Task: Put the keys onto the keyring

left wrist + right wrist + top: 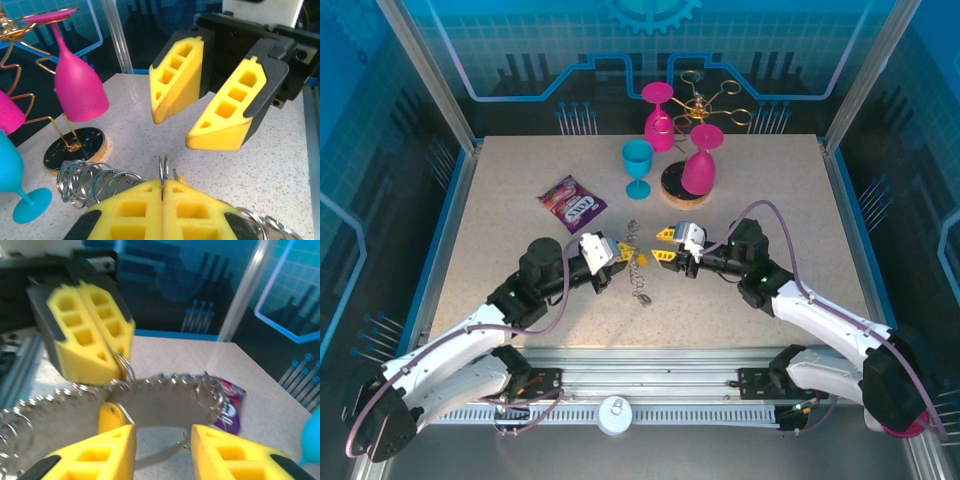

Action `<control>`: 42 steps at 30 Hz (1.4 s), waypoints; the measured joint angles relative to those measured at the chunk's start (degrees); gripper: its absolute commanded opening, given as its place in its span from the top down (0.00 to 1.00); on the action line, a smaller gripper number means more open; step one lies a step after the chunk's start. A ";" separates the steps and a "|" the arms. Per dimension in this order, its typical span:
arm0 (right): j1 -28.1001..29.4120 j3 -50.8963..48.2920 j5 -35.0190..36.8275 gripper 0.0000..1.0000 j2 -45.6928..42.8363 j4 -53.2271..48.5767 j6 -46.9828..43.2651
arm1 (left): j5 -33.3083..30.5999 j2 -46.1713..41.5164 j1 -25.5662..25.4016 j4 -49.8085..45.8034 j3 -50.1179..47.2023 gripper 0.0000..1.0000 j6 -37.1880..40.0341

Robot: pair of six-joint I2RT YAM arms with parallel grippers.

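While the left gripper (pixel 162 189) is clenched on the keyring (pixel 163 167), upright at the middle of the worktop (pixel 790 200), the right gripper (pixel 187 130) faces it from just beside, jaws parted and empty, with the yellow-headed key (pixel 111 416) dangling between the two.

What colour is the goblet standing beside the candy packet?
Blue; the goblet shows best in the top external view.

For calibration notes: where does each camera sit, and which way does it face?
Top external: above and behind, looking down; both arms show.
Left wrist: on the left gripper, jaws shut on a thin metal ring, facing the right gripper.
Right wrist: faces the left gripper; own jaws open.
Both wrist views share the ring.
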 measured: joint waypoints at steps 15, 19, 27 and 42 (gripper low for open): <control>0.09 1.97 -11.06 0.77 5.38 3.37 5.27 | 5.92 2.25 0.00 2.12 -0.48 1.00 2.45; 0.09 2.49 -12.31 0.80 6.36 4.00 5.81 | 6.38 2.32 0.00 2.16 -0.48 1.00 2.54; 0.13 2.91 -14.05 0.92 7.76 3.96 5.92 | 6.60 2.67 0.04 2.19 -0.48 1.00 2.47; 2.21 13.09 -7.91 1.00 7.32 -20.39 -9.11 | 2.78 3.39 0.04 -10.93 6.34 0.94 6.58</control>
